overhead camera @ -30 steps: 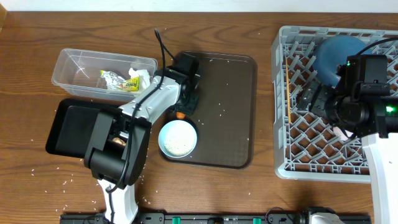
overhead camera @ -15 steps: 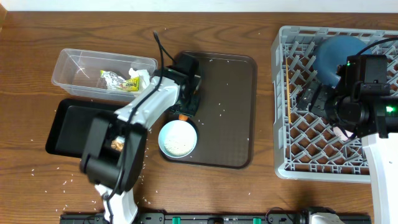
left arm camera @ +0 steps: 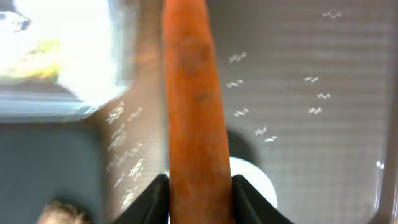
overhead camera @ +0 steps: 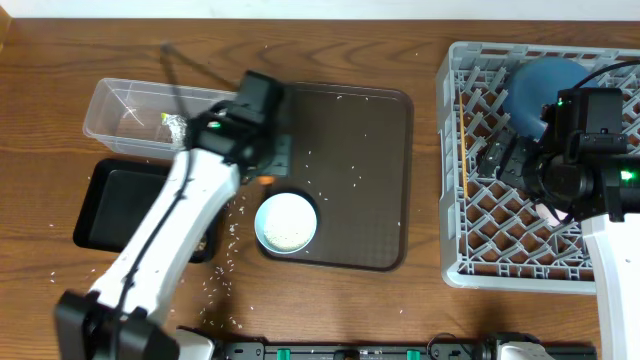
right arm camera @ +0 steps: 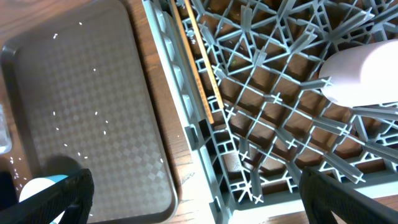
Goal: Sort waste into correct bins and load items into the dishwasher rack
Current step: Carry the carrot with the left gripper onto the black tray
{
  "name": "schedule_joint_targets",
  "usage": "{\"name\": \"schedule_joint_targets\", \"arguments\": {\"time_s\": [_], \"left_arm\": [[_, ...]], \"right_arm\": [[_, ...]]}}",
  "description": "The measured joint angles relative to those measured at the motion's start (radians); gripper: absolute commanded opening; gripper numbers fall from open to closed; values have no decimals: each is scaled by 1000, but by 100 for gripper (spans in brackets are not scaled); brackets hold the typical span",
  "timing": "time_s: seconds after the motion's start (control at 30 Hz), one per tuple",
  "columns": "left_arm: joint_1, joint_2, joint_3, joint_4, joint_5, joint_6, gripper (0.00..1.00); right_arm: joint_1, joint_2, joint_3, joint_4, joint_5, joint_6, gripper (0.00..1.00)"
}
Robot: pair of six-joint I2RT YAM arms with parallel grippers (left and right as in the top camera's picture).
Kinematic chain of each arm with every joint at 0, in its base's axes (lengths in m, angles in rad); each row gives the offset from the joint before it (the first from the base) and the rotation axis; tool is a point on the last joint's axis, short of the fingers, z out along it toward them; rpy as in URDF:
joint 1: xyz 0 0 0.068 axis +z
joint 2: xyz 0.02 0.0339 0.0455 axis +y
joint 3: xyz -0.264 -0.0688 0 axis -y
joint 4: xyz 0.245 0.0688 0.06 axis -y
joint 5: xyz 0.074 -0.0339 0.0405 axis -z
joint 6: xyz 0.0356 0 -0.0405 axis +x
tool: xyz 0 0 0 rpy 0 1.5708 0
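An orange carrot [left arm camera: 189, 93] fills the left wrist view, and my left gripper [left arm camera: 198, 194] is shut on it, one black finger on each side. From overhead the left gripper [overhead camera: 264, 168] hangs over the left edge of the brown serving tray [overhead camera: 370, 140], close to the clear tub [overhead camera: 115, 100] and the black tray [overhead camera: 110, 205]. A white bowl [overhead camera: 286, 222] holding rice sits just below it. My right gripper [right arm camera: 199, 199] is open above the front left edge of the grey rack [overhead camera: 480, 215], which holds the blue dish [overhead camera: 545, 85], chopsticks [right arm camera: 196, 65] and a pink cup [right arm camera: 364, 74].
The snack wrapper [overhead camera: 175, 125] lies in the clear tub. A brown food lump [left arm camera: 53, 211] lies in the black tray. White rice grains are scattered over the serving tray and on the wooden table [overhead camera: 225, 255] by the left arm.
My left arm has risen and swung left off the serving tray with the carrot in its jaws. The right arm has not moved.
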Motion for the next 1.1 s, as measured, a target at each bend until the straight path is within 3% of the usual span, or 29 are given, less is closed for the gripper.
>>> {"name": "schedule_joint_targets", "arguments": {"time_s": [0.23, 0.4, 0.57, 0.63, 0.73, 1.0, 1.1], "left_arm": [[240, -34, -10, -168, -172, -206, 32], [424, -35, -160, -43, -171, -327, 26], [515, -35, -346, 131, -95, -417, 26], [532, -35, -388, 154, -78, -438, 51], [537, -35, -396, 158, -60, -438, 69], [537, -97, -360, 64, 20, -349, 72], [523, -178, -319, 66, 109, -257, 72]], "right_arm": [[0, 0, 0, 0, 0, 0, 99], [0, 0, 0, 0, 0, 0, 99], [0, 0, 0, -1, 0, 0, 99], [0, 0, 0, -5, 0, 0, 99], [0, 0, 0, -8, 0, 0, 99], [0, 0, 0, -2, 0, 0, 99], [0, 0, 0, 1, 0, 0, 99]]}}
